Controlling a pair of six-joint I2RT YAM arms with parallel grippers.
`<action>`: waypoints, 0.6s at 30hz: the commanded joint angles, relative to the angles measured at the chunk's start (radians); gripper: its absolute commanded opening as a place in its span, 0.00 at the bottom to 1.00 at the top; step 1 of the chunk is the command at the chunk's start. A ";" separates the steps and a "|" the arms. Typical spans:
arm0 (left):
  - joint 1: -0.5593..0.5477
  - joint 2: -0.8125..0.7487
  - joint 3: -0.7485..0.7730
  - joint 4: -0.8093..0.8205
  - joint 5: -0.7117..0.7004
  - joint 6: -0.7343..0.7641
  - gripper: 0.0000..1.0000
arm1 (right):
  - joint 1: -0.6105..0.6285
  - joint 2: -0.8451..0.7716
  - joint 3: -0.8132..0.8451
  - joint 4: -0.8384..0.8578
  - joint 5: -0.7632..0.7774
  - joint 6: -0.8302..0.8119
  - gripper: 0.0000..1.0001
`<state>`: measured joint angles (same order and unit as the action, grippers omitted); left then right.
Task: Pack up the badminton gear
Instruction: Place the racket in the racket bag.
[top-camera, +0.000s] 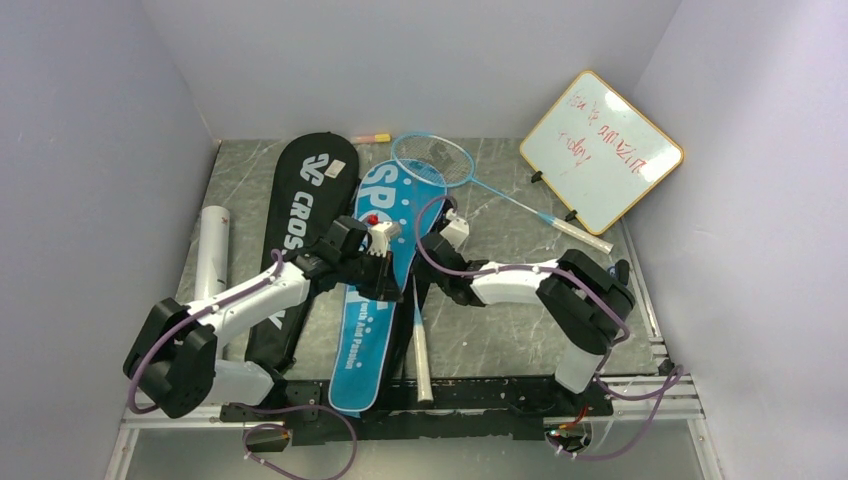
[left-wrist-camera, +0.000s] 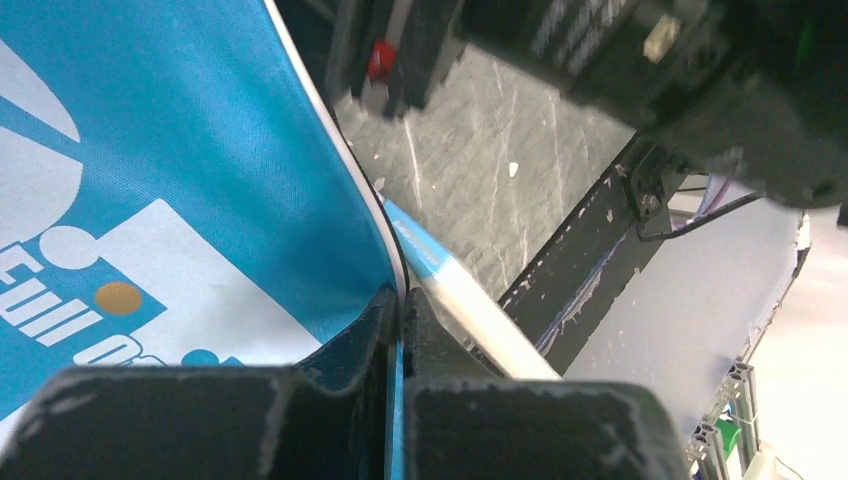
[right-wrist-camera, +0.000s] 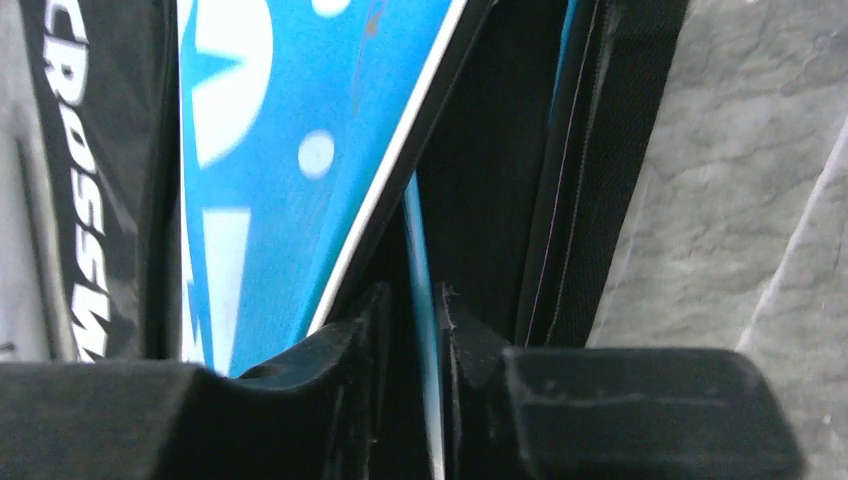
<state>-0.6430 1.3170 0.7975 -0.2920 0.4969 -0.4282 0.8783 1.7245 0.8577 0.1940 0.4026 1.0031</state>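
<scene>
The blue bag (top-camera: 372, 300) lies lengthwise at the table's middle, beside the black bag (top-camera: 300, 225). My left gripper (top-camera: 388, 282) is shut on the blue bag's (left-wrist-camera: 200, 180) right edge, the pinch showing at the fingertips (left-wrist-camera: 403, 318). A racket's white handle (top-camera: 422, 355) pokes out beside that edge (left-wrist-camera: 470, 305); its head is hidden. My right gripper (top-camera: 436, 240) is at the bag's upper right rim. Its jaws (right-wrist-camera: 412, 300) stand a little apart, with the racket's thin shaft between them against the right finger. A light-blue racket (top-camera: 432, 160) lies at the back.
A long white tube (top-camera: 212, 250) lies at the far left beside the black bag (right-wrist-camera: 90, 200). An orange-rimmed whiteboard (top-camera: 600, 150) leans at the back right over the light-blue racket's handle (top-camera: 580, 235). Two markers (top-camera: 372, 137) lie at the back wall. Grey walls enclose the table.
</scene>
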 joint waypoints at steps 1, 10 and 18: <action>-0.017 -0.026 -0.001 -0.017 0.029 -0.018 0.05 | -0.061 -0.010 -0.014 0.235 -0.070 0.055 0.34; -0.016 0.045 -0.017 0.024 -0.073 -0.015 0.05 | -0.114 -0.183 -0.161 0.111 -0.381 -0.144 0.47; -0.017 0.091 -0.028 0.070 -0.069 -0.005 0.05 | -0.111 -0.365 -0.343 0.005 -0.662 -0.212 0.47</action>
<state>-0.6563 1.3972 0.7773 -0.2882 0.4286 -0.4351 0.7605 1.4448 0.5911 0.2409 -0.0727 0.8352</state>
